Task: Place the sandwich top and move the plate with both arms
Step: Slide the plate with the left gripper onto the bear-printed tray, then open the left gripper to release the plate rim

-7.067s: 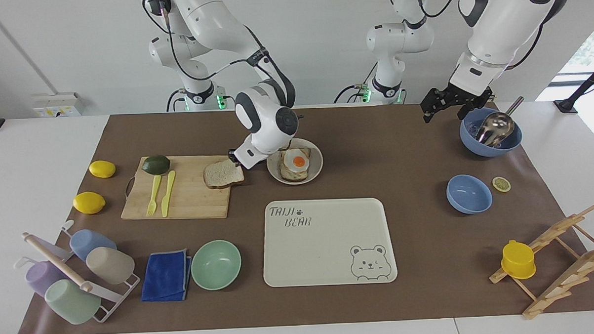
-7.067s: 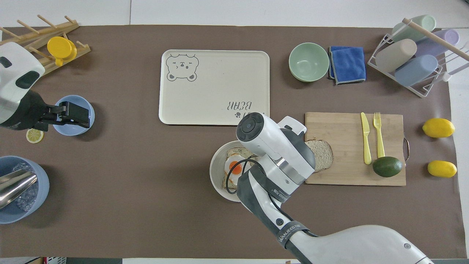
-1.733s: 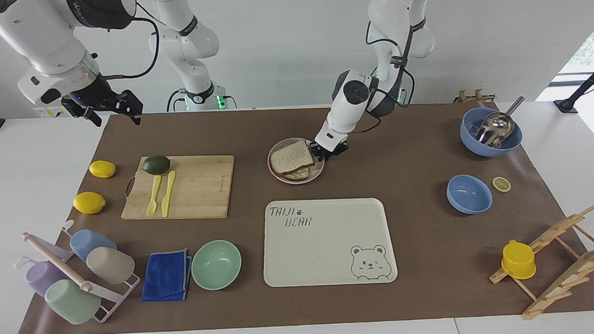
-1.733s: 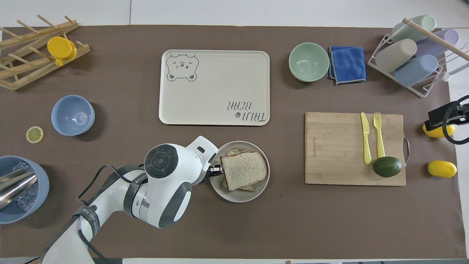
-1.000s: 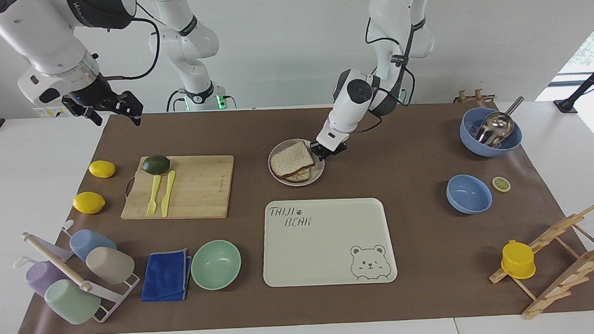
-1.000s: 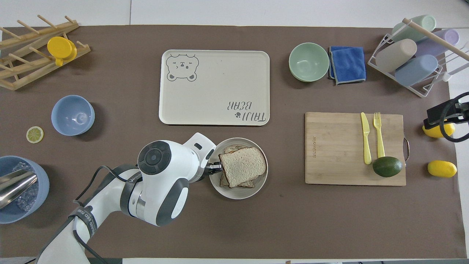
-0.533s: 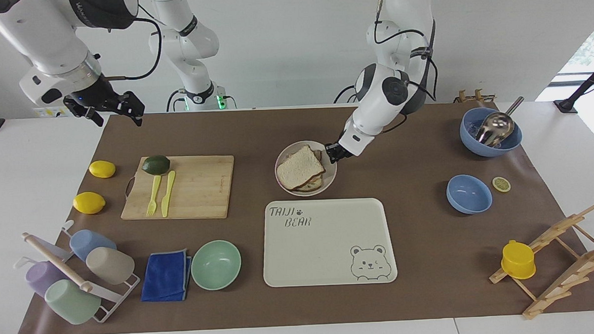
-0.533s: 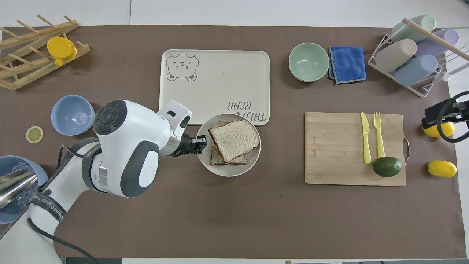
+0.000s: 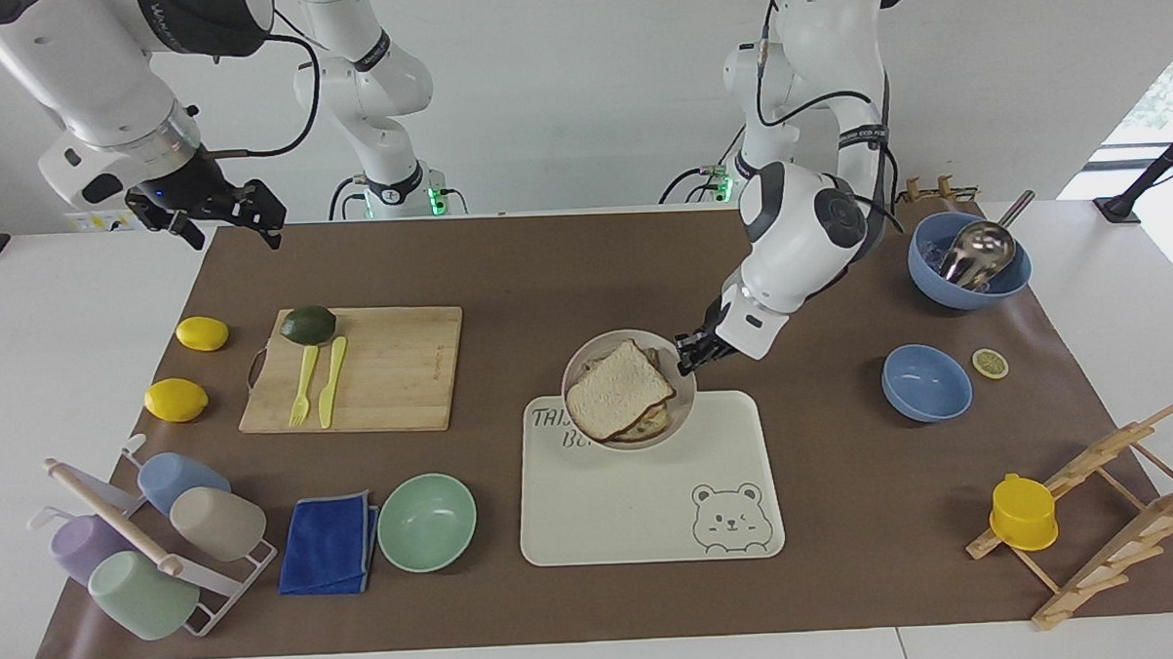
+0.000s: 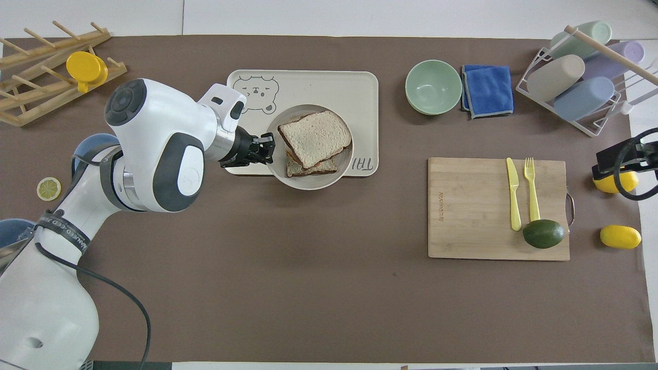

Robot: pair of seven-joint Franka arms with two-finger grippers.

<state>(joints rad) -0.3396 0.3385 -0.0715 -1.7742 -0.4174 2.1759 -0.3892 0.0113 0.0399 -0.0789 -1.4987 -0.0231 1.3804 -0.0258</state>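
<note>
Sandwich top (image 9: 616, 389) now rides on the plate (image 9: 684, 401) out over the tray (image 9: 652, 522), where half a second ago that plate was only partly over the tray, at the edge nearer the robots. It hangs above the tray's lettered corner and covers most of the printed words; the bear drawing stays clear. The left gripper (image 9: 687, 355) has travelled with it, fingers pinched shut on the plate's rim at the side toward the left arm's end of the table. The plate looks lifted off the tray rather than resting on it, though I cannot be sure of the gap.

The right gripper (image 9: 222, 217) has not budged: it waits, fingers spread, over the mat's corner at the right arm's end, well away from the tray and holding nothing.

On the plate the slice sits skewed over a lower slice of toast (image 10: 313, 167), whose edges poke out beneath it. Near the tray, the mint bowl (image 9: 426, 521) is bare inside. So is the small blue bowl (image 9: 925, 382) toward the left arm's end, while the bigger blue bowl (image 9: 1004, 281) holds a metal scoop (image 9: 979, 247).

The slice itself is light brown with a darker crust, squarish with one rounded edge, speckled and flat.
</note>
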